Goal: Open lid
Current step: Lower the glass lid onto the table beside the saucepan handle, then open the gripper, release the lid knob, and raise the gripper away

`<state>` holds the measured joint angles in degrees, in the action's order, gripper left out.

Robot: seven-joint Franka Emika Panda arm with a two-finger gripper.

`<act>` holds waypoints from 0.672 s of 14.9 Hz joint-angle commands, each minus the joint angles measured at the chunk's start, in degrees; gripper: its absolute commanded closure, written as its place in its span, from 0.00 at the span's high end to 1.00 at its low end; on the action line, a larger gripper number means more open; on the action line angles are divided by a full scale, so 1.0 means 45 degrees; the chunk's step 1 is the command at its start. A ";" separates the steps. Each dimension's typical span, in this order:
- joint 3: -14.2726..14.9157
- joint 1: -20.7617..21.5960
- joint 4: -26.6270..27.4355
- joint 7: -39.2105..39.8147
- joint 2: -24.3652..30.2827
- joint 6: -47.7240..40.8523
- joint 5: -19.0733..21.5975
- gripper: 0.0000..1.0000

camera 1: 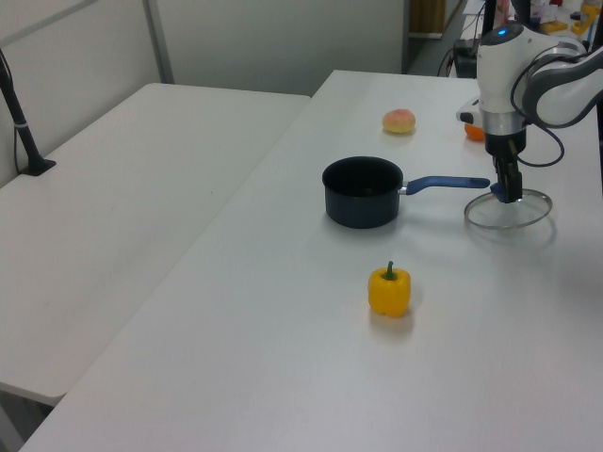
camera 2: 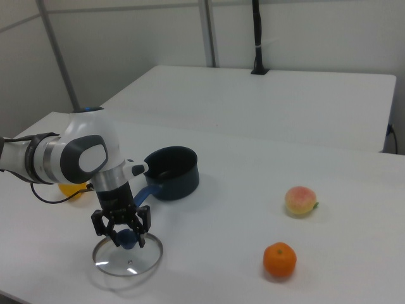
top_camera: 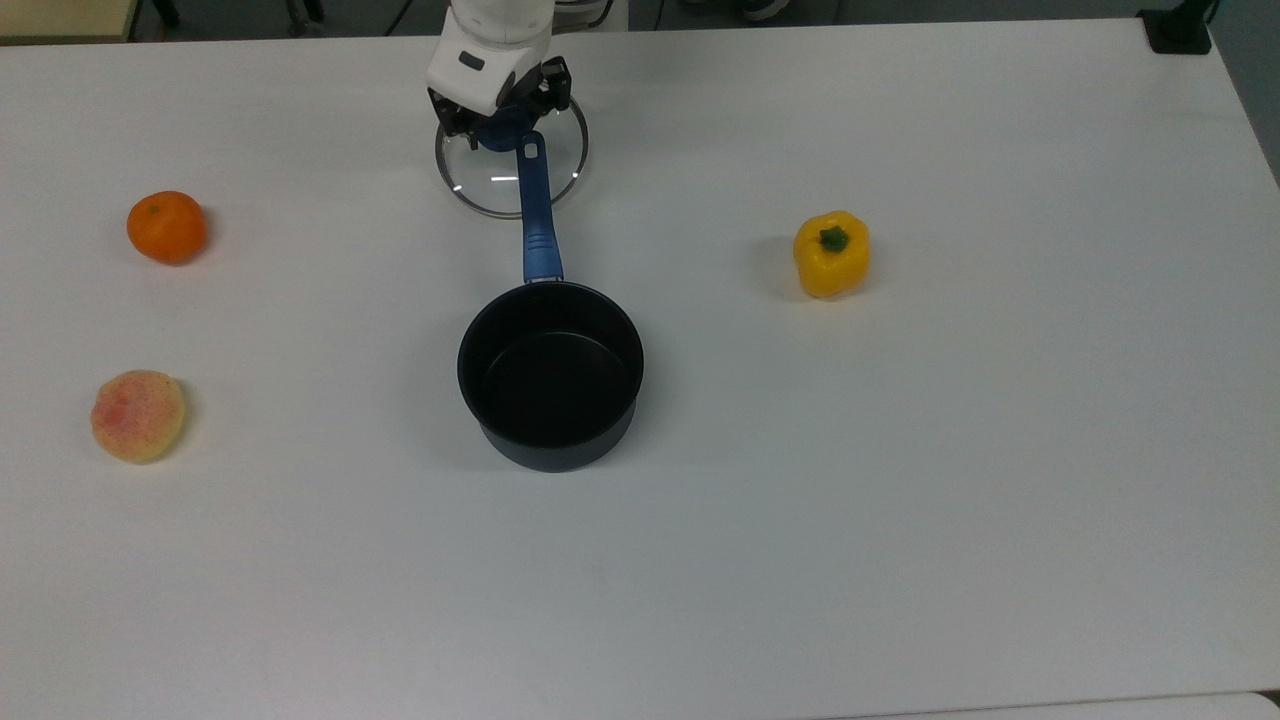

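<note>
The clear glass lid (top_camera: 470,182) with a thin metal rim is held slightly tilted, low over the white table (top_camera: 900,500), near the top view's upper edge. My gripper (top_camera: 498,130) points down on its blue knob and is shut on it. In the left view the lid (camera 1: 528,213) sits at the right, under my gripper (camera 1: 509,193). In the right view my gripper (camera 2: 125,235) stands over the lid (camera 2: 126,261) at the lower left. The dark saucepan (top_camera: 550,375) stands uncovered mid-table. The tip of its blue handle (top_camera: 537,220) overlaps the lid's rim in the top view.
An orange (top_camera: 166,227) and a peach (top_camera: 137,415) lie at the top view's left. A yellow bell pepper (top_camera: 831,253) stands at the top view's right. The table's far edge runs just behind my arm.
</note>
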<state>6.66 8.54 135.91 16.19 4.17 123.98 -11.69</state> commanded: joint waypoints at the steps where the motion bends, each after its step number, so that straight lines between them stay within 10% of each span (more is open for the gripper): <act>1: 0.0005 0.0095 0.0130 -0.0394 -0.0028 0.0204 -0.0194 0.81; 10: -0.0015 0.0153 -0.0668 -0.0413 0.0537 -0.2211 -0.0058 1.00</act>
<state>6.65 8.54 135.23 15.64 4.03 121.57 -11.70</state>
